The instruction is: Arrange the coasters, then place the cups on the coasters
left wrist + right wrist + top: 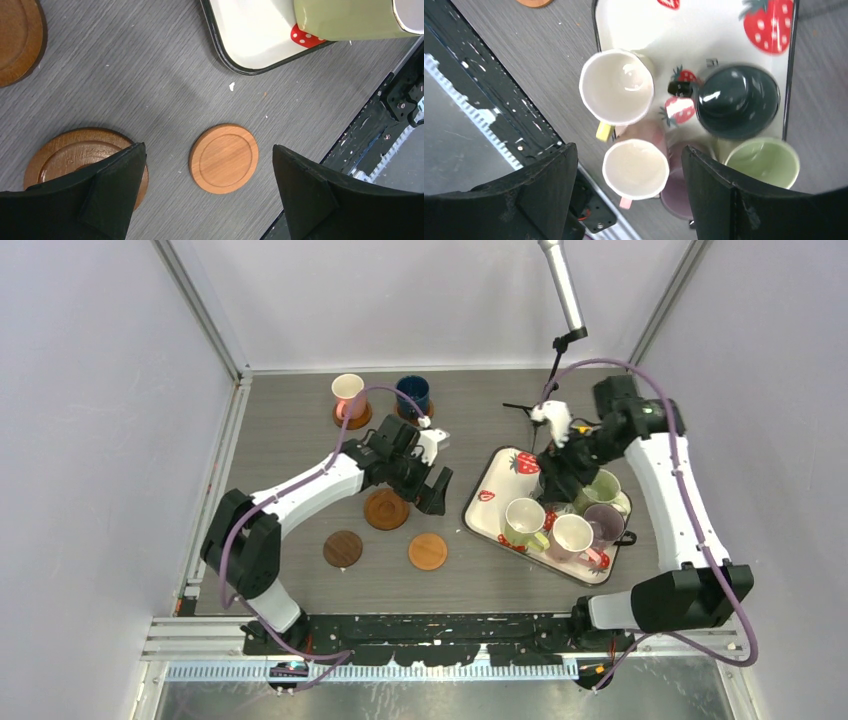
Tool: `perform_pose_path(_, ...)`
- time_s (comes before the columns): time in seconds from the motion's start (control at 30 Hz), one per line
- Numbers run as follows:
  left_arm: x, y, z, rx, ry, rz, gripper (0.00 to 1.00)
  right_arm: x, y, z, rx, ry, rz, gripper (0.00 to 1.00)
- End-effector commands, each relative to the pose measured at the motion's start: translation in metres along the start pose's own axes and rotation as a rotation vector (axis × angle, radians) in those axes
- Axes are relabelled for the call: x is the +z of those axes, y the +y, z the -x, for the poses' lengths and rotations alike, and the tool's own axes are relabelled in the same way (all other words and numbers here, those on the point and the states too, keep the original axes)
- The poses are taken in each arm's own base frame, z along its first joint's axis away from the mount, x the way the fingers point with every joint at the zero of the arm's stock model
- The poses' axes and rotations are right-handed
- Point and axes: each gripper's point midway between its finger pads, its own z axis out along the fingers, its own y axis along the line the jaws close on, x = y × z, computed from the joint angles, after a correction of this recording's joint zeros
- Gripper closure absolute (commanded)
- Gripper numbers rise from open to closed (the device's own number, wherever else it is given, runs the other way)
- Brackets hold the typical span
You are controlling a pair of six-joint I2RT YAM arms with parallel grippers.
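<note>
Left hand [207,150] is released and empty, its jaws spread wide above the bench [300,440]. In the left wrist view a light brown coaster [224,158] lies flat on the bench in the gap between the fingers, touching neither. A reddish-brown coaster [75,155] lies just beside it, partly covered by one finger. In the top view a dark coaster [342,549] lies near these two, apart from both, toward the left arm's base. At the far side of the bench a pink cup [348,392] and a dark blue cup [412,393] stand upright, each on its own coaster. Right hand [629,150] is also released and empty, jaws apart above the white strawberry-print tray [634,25]. Five cups stand on that tray: a pale yellow cup [616,86] and a cream-pink cup [635,167] at the near side, a dark grey cup [736,100] and a light green cup [764,161] further back. A purple cup [679,192] sits between the cream-pink and green ones; it is largely hidden, so its contact with them cannot be confirmed.
</note>
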Motion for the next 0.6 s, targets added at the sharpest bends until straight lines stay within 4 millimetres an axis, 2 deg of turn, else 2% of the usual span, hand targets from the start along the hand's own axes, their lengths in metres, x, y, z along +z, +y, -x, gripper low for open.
perform_pose_path(0.0, -0.022, -0.003, 0.013, -0.007, -0.068, -0.011, 0.0, 0.025, 0.002, 0.027, -0.152, 0.041, -0.06, 0.21)
perform_pose_path(0.13, -0.034, 0.007, 0.021, -0.121, -0.097, -0.051, 0.0, 0.045, 0.006, 0.031, -0.229, 0.109, -0.077, 0.23)
perform_pose_path(0.23, -0.041, 0.001, 0.023, -0.103, -0.139, -0.06, 0.0, 0.051, 0.01, 0.033, -0.217, 0.106, -0.063, 0.24)
perform_pose_path(0.4, -0.034, -0.017, 0.014, -0.026, -0.135, -0.059, 0.0, 0.051, 0.02, 0.015, -0.209, 0.141, -0.03, 0.24)
perform_pose_path(0.57, -0.011, -0.044, 0.007, 0.134, -0.115, 0.006, 0.0, 0.041, 0.025, -0.002, -0.159, 0.161, -0.062, 0.24)
